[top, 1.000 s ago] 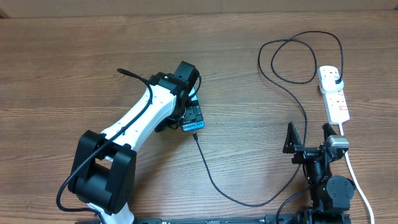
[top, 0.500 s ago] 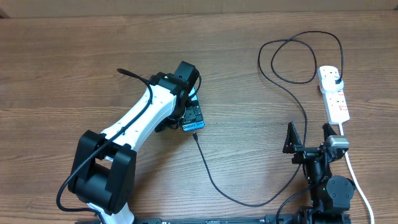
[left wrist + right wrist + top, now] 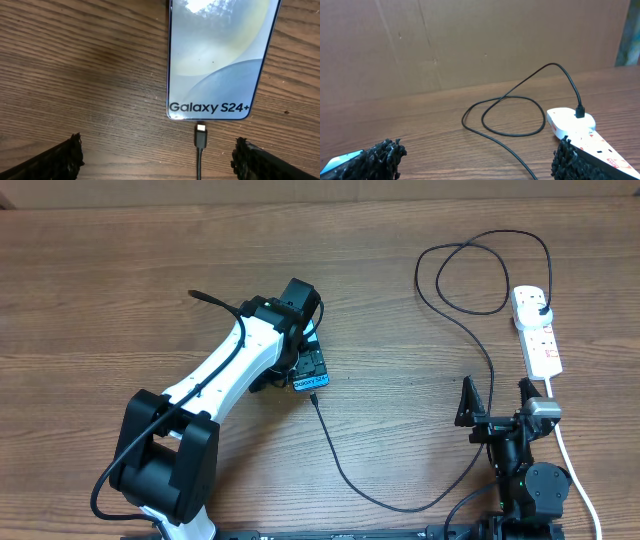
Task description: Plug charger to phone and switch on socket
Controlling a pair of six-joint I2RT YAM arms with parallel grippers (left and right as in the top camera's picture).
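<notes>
The phone (image 3: 220, 55) lies flat on the wood table, its lit screen reading "Galaxy S24+". In the overhead view the phone (image 3: 309, 381) is mostly covered by my left gripper (image 3: 312, 367). The left gripper (image 3: 161, 159) is open and empty, one finger on each side of the charger's connector tip (image 3: 201, 136). The tip sits right at the phone's bottom edge, its metal end still showing. The charger cable (image 3: 345, 470) runs to a black plug (image 3: 541, 308) in the socket (image 3: 537, 332). My right gripper (image 3: 497, 402) is open and empty, near the socket (image 3: 577, 127).
The charger cable makes a loose loop (image 3: 512, 116) on the table left of the socket. The socket's thick white cord (image 3: 572, 465) runs down past the right arm's base. A brown cardboard wall (image 3: 470, 40) stands behind the table.
</notes>
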